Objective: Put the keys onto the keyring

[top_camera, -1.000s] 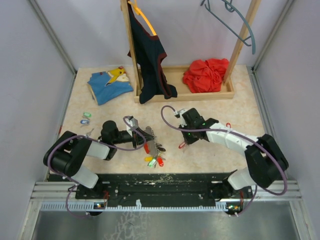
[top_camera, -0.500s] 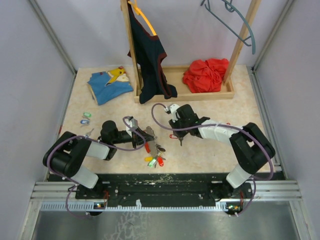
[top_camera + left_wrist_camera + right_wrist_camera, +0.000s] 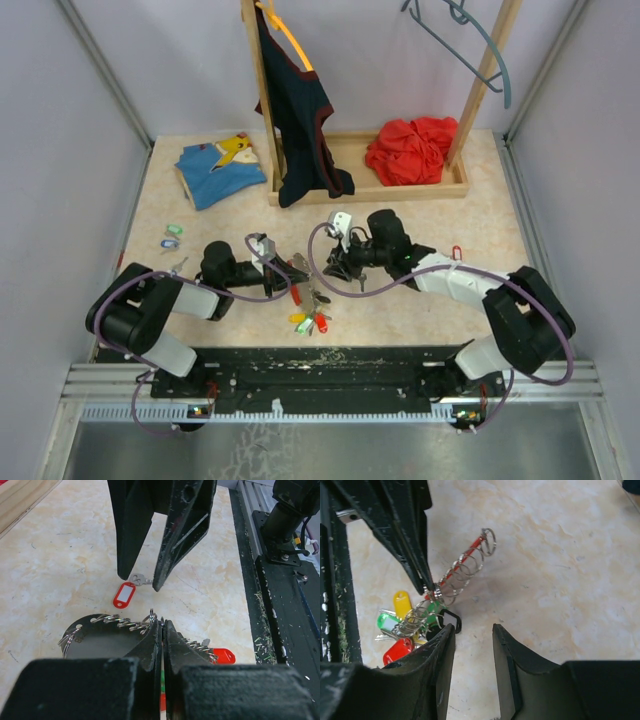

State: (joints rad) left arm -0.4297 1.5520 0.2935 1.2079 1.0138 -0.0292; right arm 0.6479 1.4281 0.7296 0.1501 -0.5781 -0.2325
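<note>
Headcount first: two grippers, both mine. My left gripper [image 3: 162, 630] has its fingers pressed together, pinching the one keyring [image 3: 462, 570]. It's a springy coil of thin silver wire loops, sitting near the middle of the table [image 3: 420, 300], a touch toward 7 o'clock. My right gripper [image 3: 139, 580] is just at the coil's 3 o'clock with its fingers spread. One red-tagged key [image 3: 125, 594] lies on the table below the tips, not touching them.

The keys [image 3: 310, 320] are bunched at the coil's 6 o'clock end. There I count one yellow tag [image 3: 402, 601], one green tag [image 3: 385, 622], one red tag [image 3: 395, 652] and one black-rimmed tag [image 3: 451, 616]. The tags are glossy plastic lozenges and the keys are small flat silver metal.

Loose stuff: one more red tag at the table's 3 o'clock [image 3: 457, 251], and one green [image 3: 174, 230] and one blue [image 3: 168, 242] at 9 o'clock.

The table is smooth beige marble-look, with a scuffed black rail [image 3: 330, 365] along 6 o'clock and plain pale walls on the other sides. At 12 o'clock there's one wooden rack [image 3: 400, 190], with one dark garment [image 3: 300, 120] hanging on it and one crumpled red cloth [image 3: 410, 150] in its tray. There's also one teal hanger [image 3: 480, 50] at 1 o'clock and one blue-and-yellow cloth [image 3: 215, 170] at 11.
</note>
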